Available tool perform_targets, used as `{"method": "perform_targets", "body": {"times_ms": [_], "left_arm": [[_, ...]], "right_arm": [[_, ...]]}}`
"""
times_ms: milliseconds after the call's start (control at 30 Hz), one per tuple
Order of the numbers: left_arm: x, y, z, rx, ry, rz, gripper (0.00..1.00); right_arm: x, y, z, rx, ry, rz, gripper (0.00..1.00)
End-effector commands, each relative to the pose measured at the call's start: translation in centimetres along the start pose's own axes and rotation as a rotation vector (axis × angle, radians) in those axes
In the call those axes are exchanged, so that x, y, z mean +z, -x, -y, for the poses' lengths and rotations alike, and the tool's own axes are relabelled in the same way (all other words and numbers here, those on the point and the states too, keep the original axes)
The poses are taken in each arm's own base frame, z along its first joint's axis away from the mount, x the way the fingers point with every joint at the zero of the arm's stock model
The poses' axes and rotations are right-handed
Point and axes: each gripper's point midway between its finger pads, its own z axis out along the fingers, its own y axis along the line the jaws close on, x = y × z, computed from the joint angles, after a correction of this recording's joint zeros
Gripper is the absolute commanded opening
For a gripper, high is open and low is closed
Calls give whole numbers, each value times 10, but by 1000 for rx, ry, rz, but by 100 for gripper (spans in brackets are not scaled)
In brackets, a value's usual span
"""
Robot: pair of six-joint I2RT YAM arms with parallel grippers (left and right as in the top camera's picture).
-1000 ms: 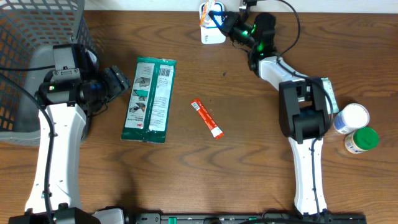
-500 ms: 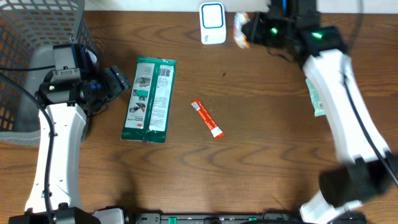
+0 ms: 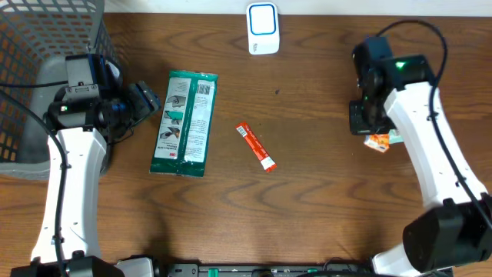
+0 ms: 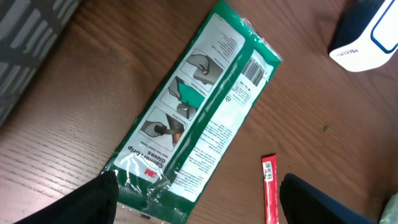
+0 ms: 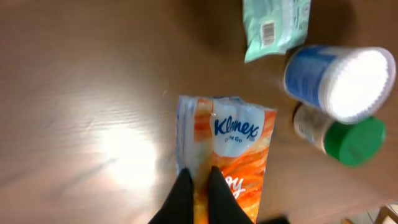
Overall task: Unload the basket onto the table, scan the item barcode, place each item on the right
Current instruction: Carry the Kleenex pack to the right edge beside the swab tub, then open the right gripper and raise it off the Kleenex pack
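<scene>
Right hand (image 5: 200, 182): pinching the lower edge of an orange Kleenex tissue pack (image 5: 233, 140) at the right side of the desk (image 3: 307, 208), well apart from the white scanner (image 3: 262, 28). Left hand (image 3: 146, 100): spread, empty, beside a green glove packet (image 3: 185, 123).

left arm (image 3: 73, 165): jaws wide apart | right arm (image 3: 427, 140): extended, jaws pinched shut

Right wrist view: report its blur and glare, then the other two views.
Right wrist: soft all over, with a white glare patch on the brown wooden table beside the orange-and-white Kleenex tissue pack. Left wrist: sharp; print on the green plastic glove packet reads, small shine at its lower end. Overhead: even light, crisp.
</scene>
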Motion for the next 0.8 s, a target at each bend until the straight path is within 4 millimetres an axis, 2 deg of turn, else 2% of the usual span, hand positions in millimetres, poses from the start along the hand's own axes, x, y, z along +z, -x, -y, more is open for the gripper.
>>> {"method": "perform_targets", "body": {"times_ms": [0,100,167,200,233,333,367,400,433,767], "left_arm": [[-4,6,4,11,-14,12,81],[-4,6,4,11,-13,12,81],[-4,6,4,11,-13,12,81],[-4,6,4,11,-13,12,81],[-4,6,4,11,-13,12,81],[-4,6,4,11,-13,12,81],[-4,6,4,11,-13,12,81],[-4,6,4,11,-13,12,81],[-4,6,4,11,-13,12,81],[-4,6,4,11,-13,12,81]], "right_arm": [[32,2,24,23,-128,16,1],[55,8,31,38,-180,59,2],[67,10,32,36,-188,76,8],[72,9,32,26,-187,80,19],[76,8,32,19,-188,79,39],[83,3,34,22,-191,67,60],[84,2,35,25,-192,63,70],[85,2,36,28,-192,62,87],[86,2,37,33,-193,59,97],[86,6,39,7,-191,72,99]]}}
